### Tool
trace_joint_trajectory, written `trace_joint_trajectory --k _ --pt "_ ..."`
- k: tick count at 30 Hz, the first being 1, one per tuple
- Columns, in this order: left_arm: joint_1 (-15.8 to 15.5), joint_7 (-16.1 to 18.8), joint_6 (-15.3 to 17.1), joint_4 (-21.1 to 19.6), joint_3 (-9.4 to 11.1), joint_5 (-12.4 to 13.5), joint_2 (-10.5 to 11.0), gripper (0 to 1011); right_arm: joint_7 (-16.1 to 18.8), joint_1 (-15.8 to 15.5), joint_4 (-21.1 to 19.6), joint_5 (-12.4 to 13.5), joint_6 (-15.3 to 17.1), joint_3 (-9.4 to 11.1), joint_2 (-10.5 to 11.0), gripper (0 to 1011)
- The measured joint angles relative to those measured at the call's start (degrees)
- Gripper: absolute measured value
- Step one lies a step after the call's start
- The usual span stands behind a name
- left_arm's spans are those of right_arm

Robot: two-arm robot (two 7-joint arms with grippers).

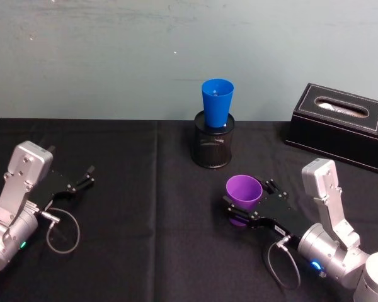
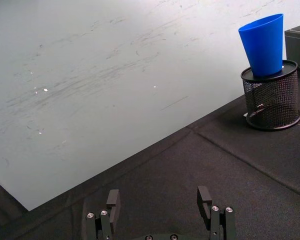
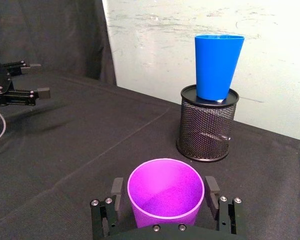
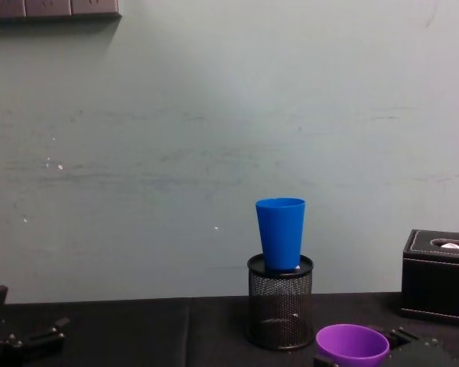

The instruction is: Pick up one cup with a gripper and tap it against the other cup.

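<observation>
The purple cup [image 1: 244, 190] stands upright right of the table's centre, its open mouth [image 3: 166, 192] facing up. My right gripper [image 1: 249, 200] is open around the purple cup, one black finger on each side of its wall [image 3: 211, 187]. The blue cup [image 1: 217, 102] sits upright on the flat top of a black mesh pen holder [image 1: 213, 148], farther back and slightly left of the purple cup; the chest view shows the blue cup [image 4: 281, 233] well above the purple rim [image 4: 352, 342]. My left gripper [image 1: 85, 178] rests open at the left, nothing between its fingers [image 2: 204, 197].
A black tissue box [image 1: 340, 126] stands at the back right, close to the right arm. A black cloth [image 1: 145, 239] covers the table and a pale wall runs along its far edge. The left gripper [image 3: 40, 79] lies far to the side.
</observation>
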Motion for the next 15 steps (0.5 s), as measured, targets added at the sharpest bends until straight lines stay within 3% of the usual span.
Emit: trace_joint_trajectory --k 15 --pt "0.0 0.0 0.0 0.0 0.0 0.0 0.0 1011 0.0 -0.6 -1.4 0.0 -0.4 0.5 0.0 1003"
